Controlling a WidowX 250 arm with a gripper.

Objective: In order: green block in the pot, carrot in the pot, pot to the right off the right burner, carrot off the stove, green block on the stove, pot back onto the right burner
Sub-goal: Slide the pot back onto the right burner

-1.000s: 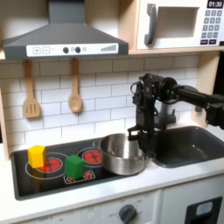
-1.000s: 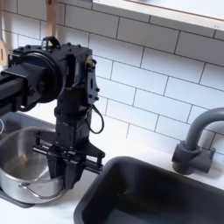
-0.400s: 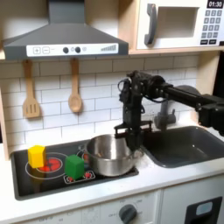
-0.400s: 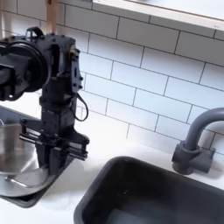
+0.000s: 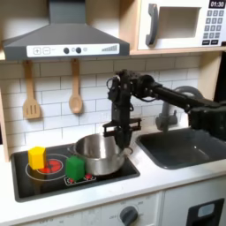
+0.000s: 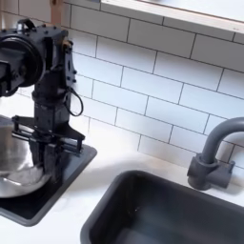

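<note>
On stove (image 5: 124,172), pot (image 5: 95,154) under pincer (image 5: 123,146); pincer clamps pot's right rim.

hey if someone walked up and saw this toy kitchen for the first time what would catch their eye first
Probably the black robot arm reaching in from the first exterior view's right, its gripper lowered at the right rim of the shiny pot on the black stove. Next, the bright colours left of the pot: the green block and a yellow block. The dark sink with its arched faucet is on the right.
</note>
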